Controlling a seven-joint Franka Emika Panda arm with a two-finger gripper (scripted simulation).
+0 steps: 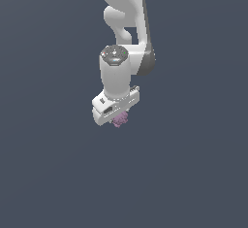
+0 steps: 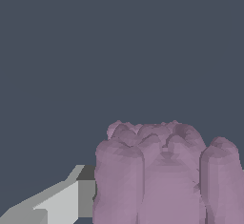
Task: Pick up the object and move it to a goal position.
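A flat, unbroken dark slate-blue backdrop (image 1: 43,173) fills both views from edge to edge, evenly lit, with no visible seam between floor and wall and no cast shadows.

One white arm (image 1: 127,38), one pinkish-purple clump (image 1: 119,120), one visible finger (image 2: 66,204)

Matt, bumpy pinkish-purple clump (image 1: 120,120), smooth white plastic-looking claw (image 1: 114,117), flat slate backdrop

Open grey floor (image 1: 58,173) all round the end effector (image 1: 117,117), no obstacles.
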